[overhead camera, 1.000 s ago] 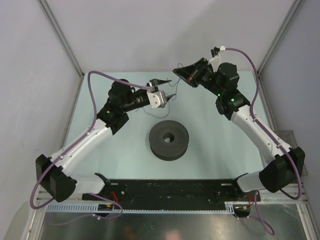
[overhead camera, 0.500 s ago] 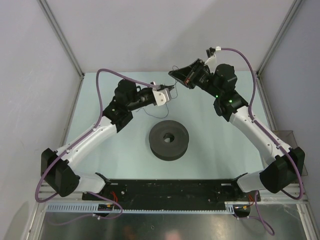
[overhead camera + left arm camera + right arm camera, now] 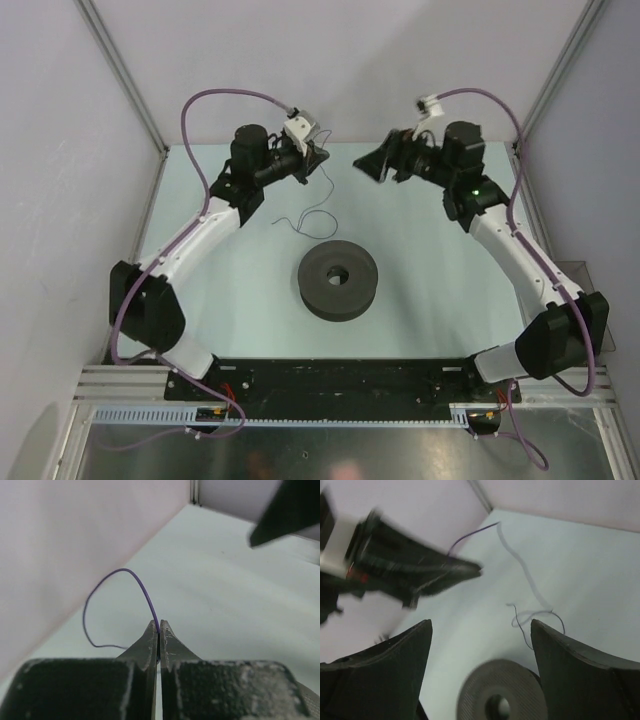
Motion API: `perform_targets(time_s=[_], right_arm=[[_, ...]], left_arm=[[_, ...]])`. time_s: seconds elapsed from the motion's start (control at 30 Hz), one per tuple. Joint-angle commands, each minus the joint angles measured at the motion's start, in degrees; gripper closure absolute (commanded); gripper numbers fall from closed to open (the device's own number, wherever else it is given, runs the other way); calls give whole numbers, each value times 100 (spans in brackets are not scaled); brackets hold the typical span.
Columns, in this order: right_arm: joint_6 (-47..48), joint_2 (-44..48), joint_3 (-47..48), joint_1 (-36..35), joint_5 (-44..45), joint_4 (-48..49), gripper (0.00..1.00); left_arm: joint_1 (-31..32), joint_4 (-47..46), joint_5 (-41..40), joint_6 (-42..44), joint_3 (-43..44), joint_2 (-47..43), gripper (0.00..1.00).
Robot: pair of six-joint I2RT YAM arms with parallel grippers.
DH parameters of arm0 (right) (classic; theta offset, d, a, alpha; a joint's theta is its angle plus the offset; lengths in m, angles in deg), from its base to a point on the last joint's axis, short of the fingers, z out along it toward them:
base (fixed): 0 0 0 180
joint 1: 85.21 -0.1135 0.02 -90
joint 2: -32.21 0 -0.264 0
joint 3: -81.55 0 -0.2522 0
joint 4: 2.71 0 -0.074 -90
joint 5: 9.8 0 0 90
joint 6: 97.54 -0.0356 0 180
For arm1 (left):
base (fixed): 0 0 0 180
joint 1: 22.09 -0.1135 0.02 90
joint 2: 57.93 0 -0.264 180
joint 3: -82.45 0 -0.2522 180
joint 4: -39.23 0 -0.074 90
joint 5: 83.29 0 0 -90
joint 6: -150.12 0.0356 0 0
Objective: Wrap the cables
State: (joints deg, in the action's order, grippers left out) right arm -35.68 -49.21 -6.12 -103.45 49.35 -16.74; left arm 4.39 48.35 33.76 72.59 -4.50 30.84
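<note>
On the overhead view, my left arm [image 3: 190, 255] climbs the left side of the frame from its base at the lower left. Its wrist bends to point right, near the top centre. The left gripper [image 3: 158, 627] is clamped tight, its two dark, grainy fingers pressed flat together with the thin purple wire [image 3: 125, 570] pinched at their tips. From that pinch the wire arches up and left in a smooth loop against the pale blue-green table [image 3: 75, 540]. In the overhead view the rest of it drops to the table [image 3: 430, 270] and lies in a loose curl just above the spool [image 3: 338, 280], apart from it.

My right arm [image 3: 520, 260] rises from the lower right, with its wrist turned left at the upper right of centre. The right gripper [image 3: 480, 625] faces the left one across a gap, its broad black fingers spread wide with nothing between them.

The spool is round, dark grey and dull-surfaced, with a centre hole. The table is a smooth, pale blue-green sheet. A thick purple cable [image 3: 215, 95] loops high over the left arm.
</note>
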Motion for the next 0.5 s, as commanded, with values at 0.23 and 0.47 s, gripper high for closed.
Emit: perform_targets(time_s=[0.23,0.47], right_arm=[[4578,-709,67,-2174,249,-1165,34],[4715,-1930,72,-2572,928,69,37]], left_arm=[[-892,96,476,-2519,706,1163,100],[-1161,92,749,-3081,1002,1673,100]])
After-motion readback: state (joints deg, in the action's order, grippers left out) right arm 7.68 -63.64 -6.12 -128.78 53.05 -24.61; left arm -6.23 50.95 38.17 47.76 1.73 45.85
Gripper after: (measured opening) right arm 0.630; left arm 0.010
